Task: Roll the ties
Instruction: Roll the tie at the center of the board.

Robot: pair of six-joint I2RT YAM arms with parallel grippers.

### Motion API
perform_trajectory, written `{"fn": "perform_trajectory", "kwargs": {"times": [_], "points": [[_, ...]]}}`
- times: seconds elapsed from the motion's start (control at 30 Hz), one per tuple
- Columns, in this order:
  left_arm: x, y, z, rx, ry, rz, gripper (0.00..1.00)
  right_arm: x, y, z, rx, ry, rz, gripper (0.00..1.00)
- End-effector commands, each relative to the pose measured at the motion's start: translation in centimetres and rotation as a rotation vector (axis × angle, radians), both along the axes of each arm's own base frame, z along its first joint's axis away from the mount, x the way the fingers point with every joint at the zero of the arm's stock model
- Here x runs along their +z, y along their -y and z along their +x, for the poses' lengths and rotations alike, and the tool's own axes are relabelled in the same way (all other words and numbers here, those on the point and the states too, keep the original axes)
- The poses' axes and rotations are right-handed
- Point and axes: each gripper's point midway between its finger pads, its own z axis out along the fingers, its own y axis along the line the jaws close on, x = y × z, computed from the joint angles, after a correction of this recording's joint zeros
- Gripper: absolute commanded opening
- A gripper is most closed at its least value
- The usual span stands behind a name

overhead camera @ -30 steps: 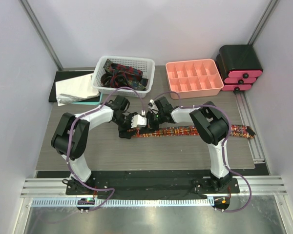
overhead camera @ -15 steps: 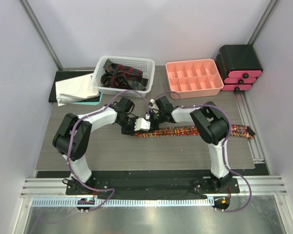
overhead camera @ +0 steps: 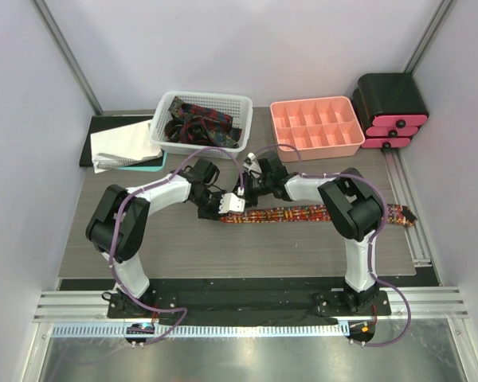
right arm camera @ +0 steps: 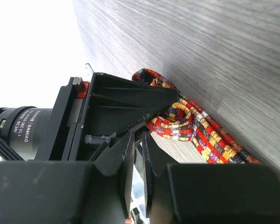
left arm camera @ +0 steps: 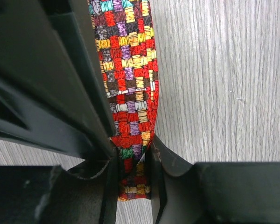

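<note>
Red patterned tie (overhead camera: 303, 213) lies flat across tabletop (overhead camera: 183, 247), running L–R, left end curled into a small loop. L fingers (overhead camera: 233, 204) clamped on that end. R fingers (overhead camera: 242, 191) just beside, a slit apart, nothing btwn. Spare ties (overhead camera: 195, 123) in basket (overhead camera: 163, 134) at back.

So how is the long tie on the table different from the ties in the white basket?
The red patterned fabric tie lies stretched out across the grey wooden table; the dark patterned ties sit jumbled in the white plastic basket. The left pincer pinches the stretched tie's end; nothing touches the basket ties. Both are patterned fabric.
</note>
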Motion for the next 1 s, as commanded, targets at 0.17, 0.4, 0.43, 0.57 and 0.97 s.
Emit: {"fn": "perform_trajectory", "kwargs": {"times": [0.17,0.4,0.43,0.57,0.97], "points": [[-1.1,-1.4,0.0,0.021,-0.021,0.048,0.30,-3.5,-0.6,-1.0,0.023,-0.024,-0.054,0.16],[-0.4,-1.5,0.0,0.039,-0.031,0.028,0.41,-7.1,0.4,-1.1,0.003,-0.059,-0.153,0.17],[0.0,-1.6,0.2,0.053,-0.034,0.015,0.51,-7.4,0.5,-1.2,0.003,-0.067,-0.163,0.16],[1.6,-2.7,1.0,0.108,-0.051,-0.036,0.63,-8.1,1.0,-1.6,0.001,-0.086,-0.193,0.17],[2.2,-2.3,1.4,0.124,-0.056,-0.113,0.63,-8.5,0.9,-1.7,0.002,-0.115,-0.194,0.17]]}}
